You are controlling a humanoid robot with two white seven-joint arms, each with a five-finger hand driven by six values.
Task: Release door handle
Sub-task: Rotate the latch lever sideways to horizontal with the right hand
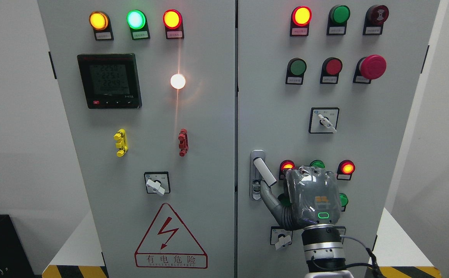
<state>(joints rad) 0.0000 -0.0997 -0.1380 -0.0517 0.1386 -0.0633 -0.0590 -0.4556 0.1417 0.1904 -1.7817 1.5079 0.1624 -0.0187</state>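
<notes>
The door handle (264, 172) is a silver lever on the right cabinet door (363, 127), near its left edge, swung out and slanting down to the right from its lock plate (256, 191). My right hand (312, 197) comes up from the bottom edge, its grey back towards me, just right of the lever. Its thumb (269, 195) stretches up and left, the tip right under the lever's lower end. The lever shows along its whole length with no finger wrapped round it. The other fingers are hidden behind the hand's back. My left arm is out of view.
Lit red lamps (347, 168) and green buttons (343, 199) sit around and partly behind the hand. A rotary switch (282, 238) is just left of the wrist, and another (324, 121) is above. The left door (147, 154) carries a meter, lamps and a warning sign (170, 239).
</notes>
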